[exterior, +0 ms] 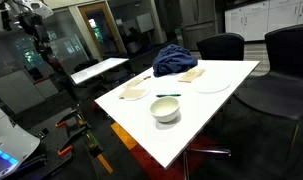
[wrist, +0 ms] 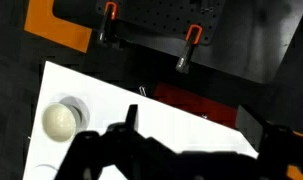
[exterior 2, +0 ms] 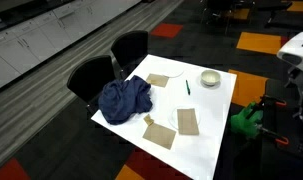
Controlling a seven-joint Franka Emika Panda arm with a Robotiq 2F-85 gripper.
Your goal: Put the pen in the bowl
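Observation:
The pen [exterior: 168, 95] is a thin dark stick lying flat on the white table [exterior: 181, 135], just behind the bowl [exterior: 166, 108]. It is also visible in the other exterior view [exterior 2: 188, 87]. The bowl is small, round and cream, near the table's edge [exterior 2: 209, 79], and sits at the left of the wrist view [wrist: 61, 120]. My gripper [wrist: 189, 112] is open and empty, high above the table's near edge and apart from both. The pen does not show in the wrist view.
A crumpled blue cloth [exterior: 175, 60] lies at the far side of the table [exterior 2: 125, 98]. A flat white plate [exterior: 211, 84], a shallow cream dish [exterior: 136, 93] and brown napkins [exterior 2: 160, 131] lie around. Black chairs [exterior 2: 91, 75] stand behind. Orange-handled clamps [wrist: 186, 50] are on the robot's black stand.

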